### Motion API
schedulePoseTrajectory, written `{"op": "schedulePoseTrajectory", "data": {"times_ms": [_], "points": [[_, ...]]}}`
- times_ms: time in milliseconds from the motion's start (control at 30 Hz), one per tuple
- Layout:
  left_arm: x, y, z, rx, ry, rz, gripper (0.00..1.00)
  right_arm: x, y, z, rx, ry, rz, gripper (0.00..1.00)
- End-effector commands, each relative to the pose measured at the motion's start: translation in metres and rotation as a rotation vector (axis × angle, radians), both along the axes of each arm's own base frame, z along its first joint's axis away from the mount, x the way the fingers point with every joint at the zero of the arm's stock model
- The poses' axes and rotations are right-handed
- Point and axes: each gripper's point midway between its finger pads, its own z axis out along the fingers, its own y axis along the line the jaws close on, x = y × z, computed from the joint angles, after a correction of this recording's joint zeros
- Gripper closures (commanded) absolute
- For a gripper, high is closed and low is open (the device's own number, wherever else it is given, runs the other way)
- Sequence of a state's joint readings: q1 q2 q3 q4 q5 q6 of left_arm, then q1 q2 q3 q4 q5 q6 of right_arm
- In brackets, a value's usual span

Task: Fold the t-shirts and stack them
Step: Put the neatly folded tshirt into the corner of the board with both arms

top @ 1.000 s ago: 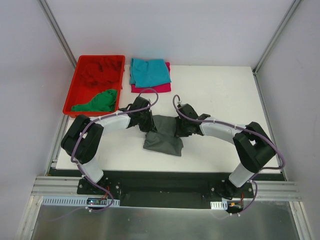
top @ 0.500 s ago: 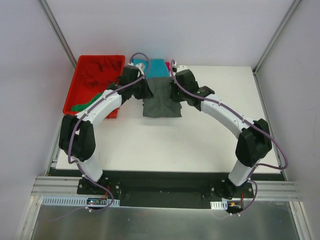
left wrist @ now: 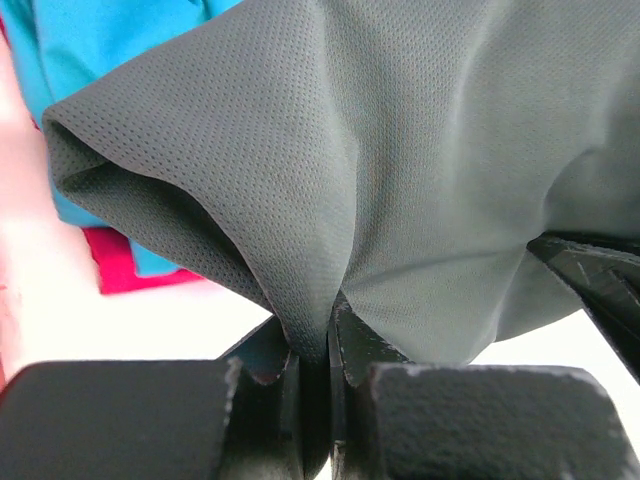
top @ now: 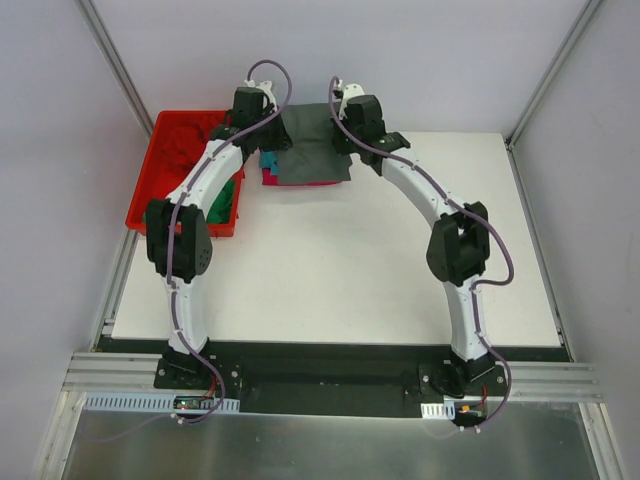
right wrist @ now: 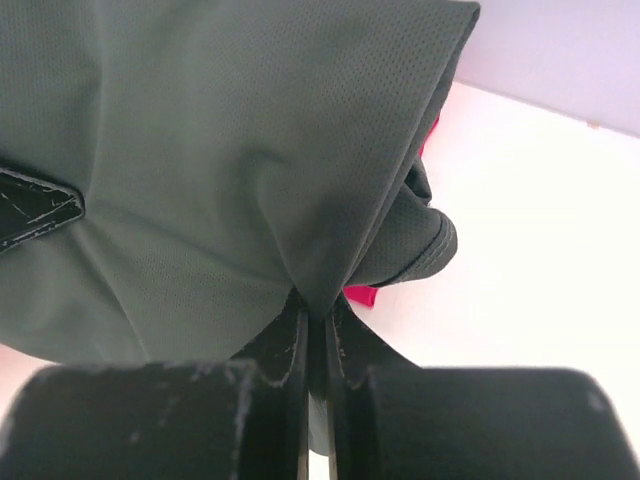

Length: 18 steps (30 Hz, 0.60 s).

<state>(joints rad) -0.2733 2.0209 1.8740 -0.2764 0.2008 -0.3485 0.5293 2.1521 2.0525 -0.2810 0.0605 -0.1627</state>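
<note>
The left gripper (left wrist: 315, 335) is pinched tight on a gathered fold of the dark grey shirt (left wrist: 400, 150), and the right gripper (right wrist: 318, 320) is closed the same way on the shirt's other side (cloth fills the gap between each pair of fingers). Both arms reach out to the far edge of the bench (top: 350, 270), holding the grey shirt between them over the far-left part, where it hangs spread above the teal shirt (top: 268, 158) and the magenta shirt (top: 310, 183) lying stacked there. Just left of that stack, at the far-left corner, a red bin (top: 140, 215) holds the green shirt (top: 225, 200) and the red shirt (top: 185, 145)
</note>
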Motion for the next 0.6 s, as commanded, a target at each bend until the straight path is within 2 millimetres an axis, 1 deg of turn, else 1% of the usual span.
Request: {"op": "schedulePoseTrajectory", "data": {"times_ms": [0, 67, 100, 167, 200, 233, 267, 300, 367, 433, 567], "points": [[0.030, 0.016, 0.019, 0.048, -0.082, 0.017, 1.00, 0.041, 0.006, 0.030, 0.046, -0.158, 0.031, 0.99], [0.045, 0.021, 0.015, 0.068, -0.098, 0.041, 1.00, 0.056, 0.006, 0.028, 0.068, -0.193, 0.024, 0.99], [0.052, 0.021, 0.009, 0.077, -0.099, 0.037, 1.00, 0.063, 0.005, 0.026, 0.080, -0.202, 0.015, 0.99], [0.063, 0.023, 0.005, 0.080, -0.108, 0.042, 1.00, 0.071, 0.013, 0.021, 0.121, -0.213, 0.050, 0.99], [0.068, 0.025, 0.002, 0.083, -0.109, 0.046, 1.00, 0.073, 0.017, 0.012, 0.125, -0.209, 0.063, 0.99], [0.072, 0.026, 0.001, 0.084, -0.112, 0.049, 1.00, 0.080, 0.022, 0.016, 0.147, -0.258, 0.077, 0.99], [0.075, 0.025, -0.002, 0.083, -0.113, 0.046, 1.00, 0.085, 0.026, 0.011, 0.157, -0.274, 0.088, 0.99], [0.079, 0.025, -0.003, 0.081, -0.115, 0.045, 1.00, 0.090, 0.029, 0.011, 0.172, -0.295, 0.088, 0.99], [0.086, 0.024, -0.007, 0.085, -0.122, 0.041, 1.00, 0.101, 0.031, 0.002, 0.177, -0.305, 0.065, 0.98], [0.091, 0.026, -0.017, 0.105, -0.121, 0.047, 1.00, 0.110, 0.030, -0.002, 0.178, -0.318, 0.046, 0.98], [0.103, 0.035, -0.031, 0.166, -0.136, 0.071, 1.00, 0.122, 0.033, -0.010, 0.199, -0.379, 0.031, 0.96]]}}
